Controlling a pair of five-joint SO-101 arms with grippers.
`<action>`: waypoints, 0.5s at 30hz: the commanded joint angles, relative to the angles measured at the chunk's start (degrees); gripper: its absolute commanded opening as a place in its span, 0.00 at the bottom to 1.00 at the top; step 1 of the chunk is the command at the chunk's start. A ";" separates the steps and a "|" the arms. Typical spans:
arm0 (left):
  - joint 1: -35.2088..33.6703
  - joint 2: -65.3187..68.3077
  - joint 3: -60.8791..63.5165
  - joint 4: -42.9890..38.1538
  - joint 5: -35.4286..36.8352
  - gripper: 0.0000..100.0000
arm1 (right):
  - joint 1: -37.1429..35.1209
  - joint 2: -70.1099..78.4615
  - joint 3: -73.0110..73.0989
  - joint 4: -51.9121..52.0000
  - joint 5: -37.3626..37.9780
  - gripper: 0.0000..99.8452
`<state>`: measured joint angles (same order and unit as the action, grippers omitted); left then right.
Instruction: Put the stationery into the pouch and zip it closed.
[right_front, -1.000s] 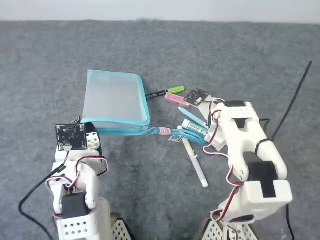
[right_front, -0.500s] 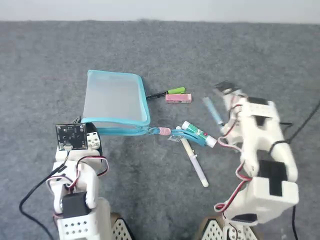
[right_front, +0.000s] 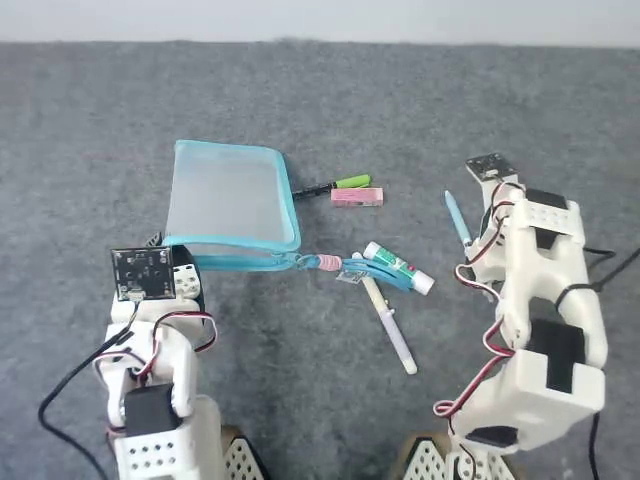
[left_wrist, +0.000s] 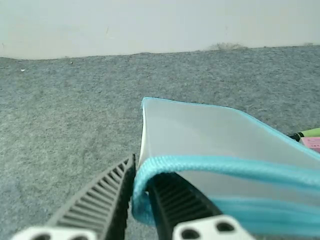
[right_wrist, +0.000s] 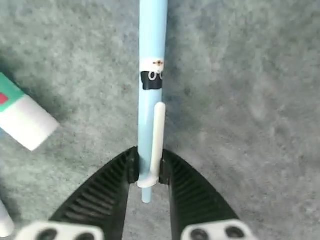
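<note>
Translucent plastic hemmed in teal, the pouch (right_front: 230, 205) lies flat on the grey counter (right_front: 330, 90), left of centre; a teal strip (right_front: 250, 262) runs from its near edge to the right and on past a pink tab (right_front: 326, 263). The left pincer (left_wrist: 141, 172) is clamped on the pouch's near left corner, one ribbed finger (left_wrist: 107, 192) outside the teal hem and the other under it, the hem pinched between them.

Just right of the pouch lie a green marker (right_front: 348, 181) and, beside it, a pink eraser (right_front: 357, 197); nearer the arms a glue stick (right_front: 398, 268) lies at a slant by the strip's end, and a white pen (right_front: 390, 325) points from it toward the near edge.

Well apart from these, to the right, the right pincer (right_wrist: 148, 162) is closed on a blue pen (right_wrist: 152, 60); its fingers grip the clip end from both sides, with the barrel pointing away from the arm; in the high view the pen (right_front: 456, 215) stands clear of the other stationery; whether it touches the counter cannot be told.
</note>
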<state>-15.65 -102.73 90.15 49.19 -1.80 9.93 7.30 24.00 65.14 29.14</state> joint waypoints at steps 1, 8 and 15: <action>-0.26 -1.41 -1.36 -2.11 -0.09 0.01 | -2.86 -0.75 -2.99 0.22 -0.97 0.06; -0.26 -1.41 -1.36 -2.11 -0.09 0.01 | -5.93 -0.75 -3.25 -0.66 -1.14 0.16; -0.26 -1.41 -1.36 -2.20 -0.09 0.01 | -6.29 3.30 -3.34 -2.15 -0.88 0.16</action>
<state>-15.65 -102.73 90.15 49.19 -1.80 4.31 9.76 23.65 64.00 28.62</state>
